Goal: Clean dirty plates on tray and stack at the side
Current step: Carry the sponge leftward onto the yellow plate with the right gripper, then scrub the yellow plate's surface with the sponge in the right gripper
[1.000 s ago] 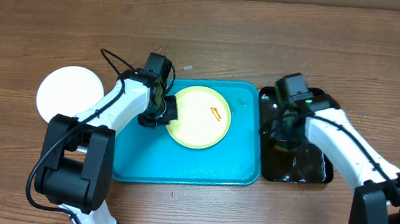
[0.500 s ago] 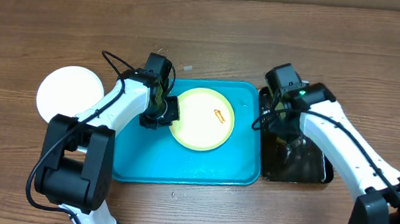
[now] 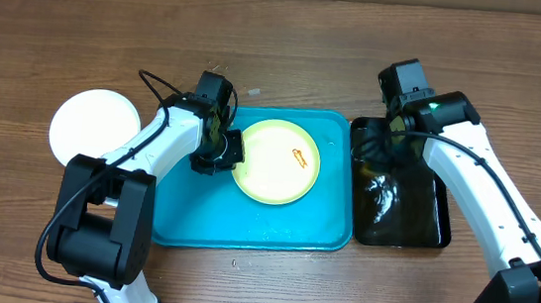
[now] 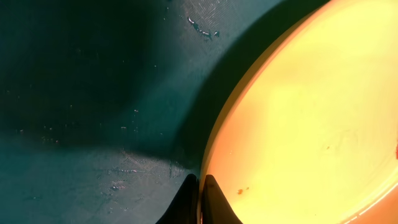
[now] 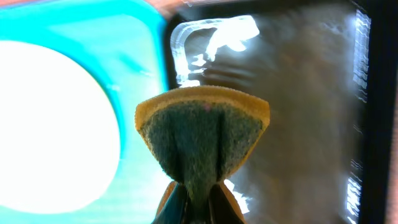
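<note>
Well, looking at a pale yellow plate (image 3: 276, 161) lying flat inside the turquoise tray (image 3: 244, 224), toward its upper middle, with a small red-orange smear (image 3: 298, 156) on the half nearer the black tray (image 3: 413, 220). Probably light and stiff, plastic or melamine by the sheen, though hard to be sure. Smooth-faced too, so apt to skate on the droplet-speckled tray floor when rubbed. Best taken by the rim, where a thin raised lip gives two fingers something to bite.

Done so on the left: left pincer (image 4: 199, 198) narrowed to a sliver and nipping the plate's edge, one finger on each side of the lip as far as the wrist view tells. Enough to pin against sliding, perhaps not enough to lift level; expect droop at the far side if raised from one edge alone.

On the right, right pincer (image 5: 198, 194) clamped on a folded sponge (image 5: 202, 130), greenish scouring face outward with a yellow backing, hanging above the black tray just beside the turquoise one. Soft, squashy, likely damp; bound to give under pressure, so press lightly and wipe across the smear rather than jab. Watch for dragging the plate out of the left grip.

Out on the desk (image 3: 361, 41), left of the turquoise tray and apart from it, a white plate (image 3: 95, 127) with no smear showing. Cannot tell from above whether more than one is stacked there.
</note>
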### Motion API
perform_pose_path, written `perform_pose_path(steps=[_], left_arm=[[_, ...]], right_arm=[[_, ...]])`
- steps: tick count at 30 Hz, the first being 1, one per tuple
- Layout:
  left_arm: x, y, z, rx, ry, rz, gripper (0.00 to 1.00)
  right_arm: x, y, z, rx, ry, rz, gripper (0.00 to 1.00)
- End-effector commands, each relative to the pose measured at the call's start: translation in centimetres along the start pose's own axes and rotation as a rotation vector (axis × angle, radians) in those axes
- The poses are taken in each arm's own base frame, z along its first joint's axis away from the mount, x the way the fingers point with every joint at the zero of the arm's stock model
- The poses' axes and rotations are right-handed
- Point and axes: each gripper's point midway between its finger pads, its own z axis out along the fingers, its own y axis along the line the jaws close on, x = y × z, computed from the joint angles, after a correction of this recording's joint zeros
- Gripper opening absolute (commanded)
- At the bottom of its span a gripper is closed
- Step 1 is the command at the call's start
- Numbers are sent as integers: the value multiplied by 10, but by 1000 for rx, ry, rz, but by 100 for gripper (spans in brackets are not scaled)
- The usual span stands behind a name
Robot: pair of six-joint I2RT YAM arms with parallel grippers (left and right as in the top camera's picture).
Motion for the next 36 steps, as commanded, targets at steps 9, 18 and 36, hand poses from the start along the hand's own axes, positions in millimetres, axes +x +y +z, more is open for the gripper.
perform_pose_path(steps=[9, 18, 36], left_arm=[[3, 0, 6, 7, 20, -20, 4], [3, 0, 6, 7, 20, -19, 4], [3, 0, 6, 7, 21, -9, 4]], right_arm=[[-12, 98, 6, -183, -113, -183, 4], [-7, 103, 68, 66, -136, -294, 4], [30, 109, 132, 73, 36, -346, 4]])
